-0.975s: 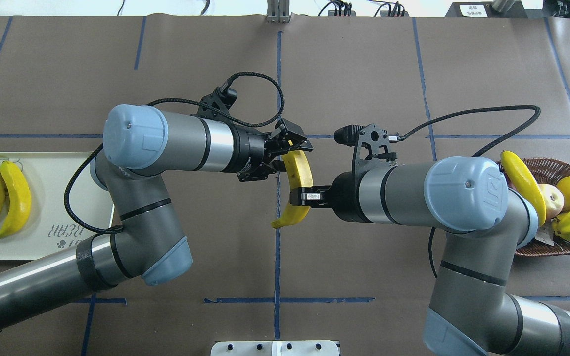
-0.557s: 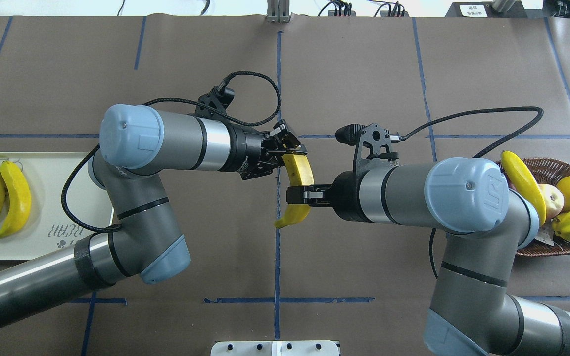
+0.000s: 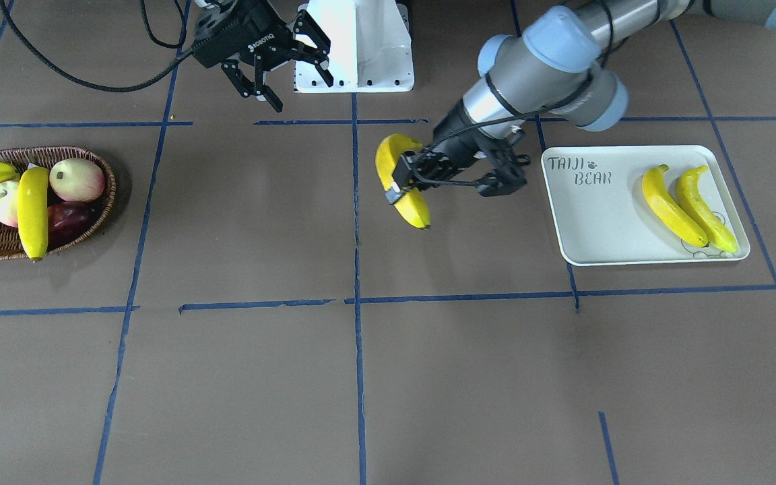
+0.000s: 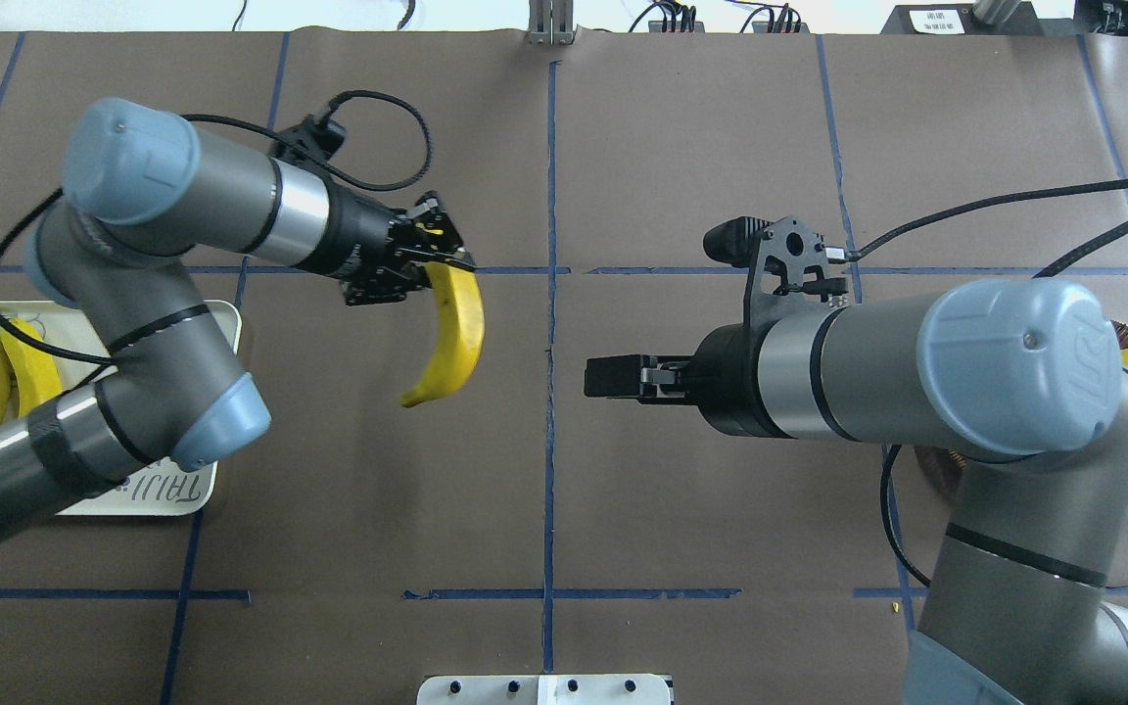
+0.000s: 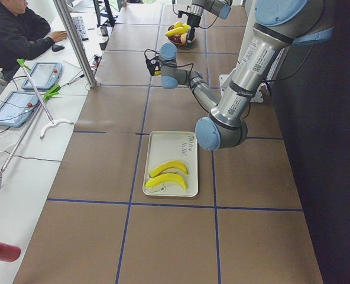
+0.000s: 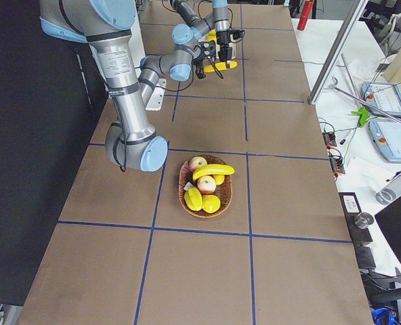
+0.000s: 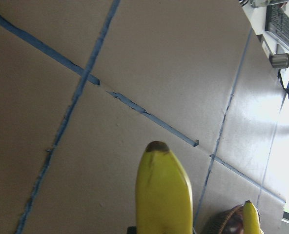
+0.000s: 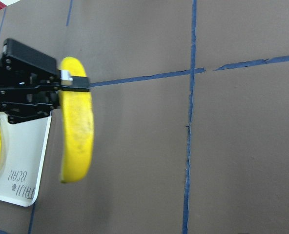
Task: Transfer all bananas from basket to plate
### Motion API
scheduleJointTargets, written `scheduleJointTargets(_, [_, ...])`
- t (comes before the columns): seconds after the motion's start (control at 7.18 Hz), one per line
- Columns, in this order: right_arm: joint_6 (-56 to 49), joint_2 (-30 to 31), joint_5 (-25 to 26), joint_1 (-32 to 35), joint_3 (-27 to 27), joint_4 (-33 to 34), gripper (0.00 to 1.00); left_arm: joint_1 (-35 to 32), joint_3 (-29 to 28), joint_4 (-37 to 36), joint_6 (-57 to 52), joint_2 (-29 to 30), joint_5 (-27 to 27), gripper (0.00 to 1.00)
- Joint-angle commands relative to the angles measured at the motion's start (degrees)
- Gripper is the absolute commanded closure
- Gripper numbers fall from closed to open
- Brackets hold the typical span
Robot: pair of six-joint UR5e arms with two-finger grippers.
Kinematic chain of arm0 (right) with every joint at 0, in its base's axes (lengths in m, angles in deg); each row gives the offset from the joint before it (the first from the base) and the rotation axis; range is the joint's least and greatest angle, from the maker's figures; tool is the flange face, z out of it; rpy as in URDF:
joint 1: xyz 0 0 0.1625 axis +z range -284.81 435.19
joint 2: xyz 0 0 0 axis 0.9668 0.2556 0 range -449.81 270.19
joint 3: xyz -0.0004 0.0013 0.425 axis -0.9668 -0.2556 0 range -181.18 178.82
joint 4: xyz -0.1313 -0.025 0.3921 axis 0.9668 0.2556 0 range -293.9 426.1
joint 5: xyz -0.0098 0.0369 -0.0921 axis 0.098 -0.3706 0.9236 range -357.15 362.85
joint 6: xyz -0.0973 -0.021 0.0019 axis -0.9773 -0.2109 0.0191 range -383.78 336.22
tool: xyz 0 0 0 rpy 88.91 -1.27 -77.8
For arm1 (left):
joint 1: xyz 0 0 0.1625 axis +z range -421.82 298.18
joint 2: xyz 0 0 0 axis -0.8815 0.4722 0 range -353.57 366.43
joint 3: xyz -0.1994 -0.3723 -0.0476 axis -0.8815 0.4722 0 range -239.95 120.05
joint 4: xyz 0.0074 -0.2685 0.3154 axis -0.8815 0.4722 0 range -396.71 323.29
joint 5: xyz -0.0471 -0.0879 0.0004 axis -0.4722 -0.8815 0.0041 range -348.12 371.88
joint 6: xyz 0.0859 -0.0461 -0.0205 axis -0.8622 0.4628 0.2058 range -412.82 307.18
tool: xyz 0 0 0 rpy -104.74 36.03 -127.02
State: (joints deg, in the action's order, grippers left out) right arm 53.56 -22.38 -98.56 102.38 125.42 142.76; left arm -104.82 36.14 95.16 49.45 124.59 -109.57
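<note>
**Carry across, set down flat**

With left end effector (image 4: pixel 439 259) clamped on one end of the long curved yellow banana (image 4: pixel 451 333), over the surface's (image 4: pixel 623 509) middle, carry level to the white rimmed tray (image 3: pixel 603 215). Lower alongside the two bananas (image 3: pixel 674 205) there. Leave right end effector (image 3: pixel 297 87) as is, fingers apart, empty.

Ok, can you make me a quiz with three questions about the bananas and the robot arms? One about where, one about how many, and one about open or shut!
1. Where is the banana that the left gripper holds?
A. Between the basket and the plate
B. Inside the basket
C. Lying on the plate

2. How many bananas lie on the plate?
A. One
B. Two
C. Four

3. The right gripper has its fingers:
A. shut on a banana
B. shut on an apple
C. open, holding nothing

Answers: 1 A, it hangs between them, touching neither. 2 B, a pair lies side by side. 3 C, the front-facing view shows them spread and empty.
</note>
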Motion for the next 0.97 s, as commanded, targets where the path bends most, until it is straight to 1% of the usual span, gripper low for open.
scheduleJointTargets(0.0, [-0.35,0.33,-1.24,1.72,2.33,4.72,0.00,-4.97,4.96,-4.15,-16.92,-15.85,-2.48,1.00])
scheduleJointTargets(0.14, [-0.53,0.59,-1.24,2.08,2.25,4.73,0.00,-7.78,5.93,-4.25,-23.97,-23.42,-2.31,1.00])
scheduleJointTargets(0.28, [-0.53,0.59,-1.16,2.17,2.07,4.73,0.00,-8.24,5.77,-4.25,-28.04,-28.72,0.74,1.00])
scheduleJointTargets(0.42, [-0.53,0.59,-1.16,2.17,2.07,4.73,0.00,-7.81,5.16,-4.34,-31.22,-32.34,3.90,1.00])
scheduleJointTargets(0.56, [-0.53,0.59,-1.16,2.34,1.98,4.73,0.00,-7.54,4.46,-4.34,-31.68,-32.99,5.76,1.00])
scheduleJointTargets(0.84, [-0.53,0.59,-1.16,2.52,1.98,4.73,0.00,-7.36,4.27,-5.65,-31.60,-32.21,6.13,1.00])
